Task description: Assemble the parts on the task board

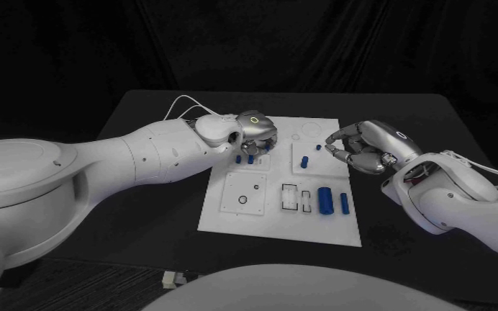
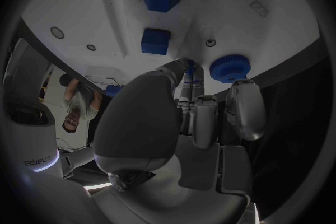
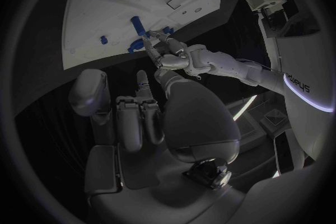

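— Where on the counter [image 1: 155, 232]?
— Task board [image 1: 249, 217] lying flat at the middle of the black counter; white, rectangular, marked with outlined recesses and small rings.
— And the parts?
— Blue; two long cylinders [image 1: 324, 201] lying side by side on the board's near right area; a small block [image 1: 305, 160] standing near the board's centre right; small pegs [image 1: 245, 158] at the far left part, just under the left hand [image 1: 252, 132].
— Seen from the left wrist?
— Two square blue blocks [image 2: 156, 41] on the white surface, and a round ribbed blue piece [image 2: 229, 68] close by the fingers [image 2: 187, 75].
— Left hand's state?
— Lowered over the pegs, fingers drawn together toward one blue peg; cannot tell whether truly clamped on it.
— Right hand [image 1: 365, 147]?
— Hovering at the board's right edge, fingers curled inward, nothing visible inside them; apart from the nearby block.
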{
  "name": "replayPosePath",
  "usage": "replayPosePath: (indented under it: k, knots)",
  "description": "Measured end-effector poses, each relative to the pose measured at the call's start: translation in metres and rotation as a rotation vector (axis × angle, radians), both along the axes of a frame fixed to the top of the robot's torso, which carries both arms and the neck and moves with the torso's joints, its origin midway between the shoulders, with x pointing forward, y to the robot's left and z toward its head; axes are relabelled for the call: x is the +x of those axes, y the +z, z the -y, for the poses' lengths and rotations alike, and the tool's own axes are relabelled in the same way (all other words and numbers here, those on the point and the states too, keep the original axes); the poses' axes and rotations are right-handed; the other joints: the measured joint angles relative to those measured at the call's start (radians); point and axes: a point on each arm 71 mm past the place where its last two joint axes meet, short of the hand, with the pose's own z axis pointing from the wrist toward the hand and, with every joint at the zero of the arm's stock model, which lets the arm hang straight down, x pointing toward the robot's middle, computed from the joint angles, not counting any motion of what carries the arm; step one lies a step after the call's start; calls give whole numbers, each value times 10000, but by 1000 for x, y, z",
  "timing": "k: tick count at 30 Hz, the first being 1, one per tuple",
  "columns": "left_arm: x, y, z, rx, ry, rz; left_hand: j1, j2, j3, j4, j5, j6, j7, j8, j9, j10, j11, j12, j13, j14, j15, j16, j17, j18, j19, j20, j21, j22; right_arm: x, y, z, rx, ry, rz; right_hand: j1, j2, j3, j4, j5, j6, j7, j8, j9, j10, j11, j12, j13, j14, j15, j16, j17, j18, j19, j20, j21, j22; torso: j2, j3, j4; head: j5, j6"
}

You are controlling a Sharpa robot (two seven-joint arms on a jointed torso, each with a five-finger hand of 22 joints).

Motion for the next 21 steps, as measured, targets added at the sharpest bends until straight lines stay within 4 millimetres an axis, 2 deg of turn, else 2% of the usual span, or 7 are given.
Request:
replayPosePath:
  k: [4, 11, 14, 17, 21]
  knots:
    - [-1, 0, -1, -52, -29, 31, 12, 13, 91, -152, -37, 21, -20, 0, 18, 232, -42, -2, -10, 0, -1, 0, 0, 1, 0, 0, 0, 0, 0, 0, 0, -5, -2, -9, 40, 40, 29, -29, 0, 0, 0, 0, 0, 0, 0, 0, 0, 0, 0, 0, 0, 0, 0, 0, 0, 0, 0, 0, 0, -3, 0]
    - [-6, 1, -10, -298, -82, 175, 66, 64, 228, -400, -502, 180, -39, 57, 88, 576, -35, 43, -39, 0, -1, 0, 0, 0, 0, 0, 0, 0, 0, 0, 1, -26, -20, -32, 39, 40, 29, -29, 0, 0, 0, 0, 0, 0, 0, 0, 0, 0, 0, 0, 0, 0, 0, 0, -42, 0, 0, -2, 2, -45, 0]
    - [-10, 3, -18, -496, -124, 303, 65, 63, 240, -413, -583, 179, -39, 57, 88, 626, -53, 45, -49, 0, -1, 0, 0, 0, 0, 0, 37, 0, 0, -1, 2, -39, -40, -43, 39, 39, 29, -29, 0, 0, 0, 0, 1, 0, 0, 0, 0, 0, 0, 0, 0, 0, 0, 0, -42, -1, -1, -4, 4, -58, 0]
    - [-12, 12, -25, -691, -222, 541, 9, 7, 240, -413, -740, 144, -74, -21, 70, 691, -89, 38, -67, 0, -1, 0, 0, 1, 0, 0, 40, 0, 0, -1, 2, -47, -46, -54, 39, 39, 29, -29, 0, 0, 0, 0, 0, 0, 0, 0, 0, 0, 0, 0, 0, 0, 0, 0, -42, -1, -6, -4, 4, -82, 0]
    - [-8, 34, -30, -946, -355, 1035, -29, -31, 312, -405, -797, 141, -77, -28, 65, 722, -99, -41, -79, 0, -1, 0, 0, 0, 0, 0, 40, -1, 0, -1, 2, -64, -55, -70, 39, 39, 29, -29, 0, 0, 0, 0, 1, 0, 0, 0, 0, 0, 0, 0, 0, 0, 0, 0, -42, -1, -7, -3, 4, -71, 0]
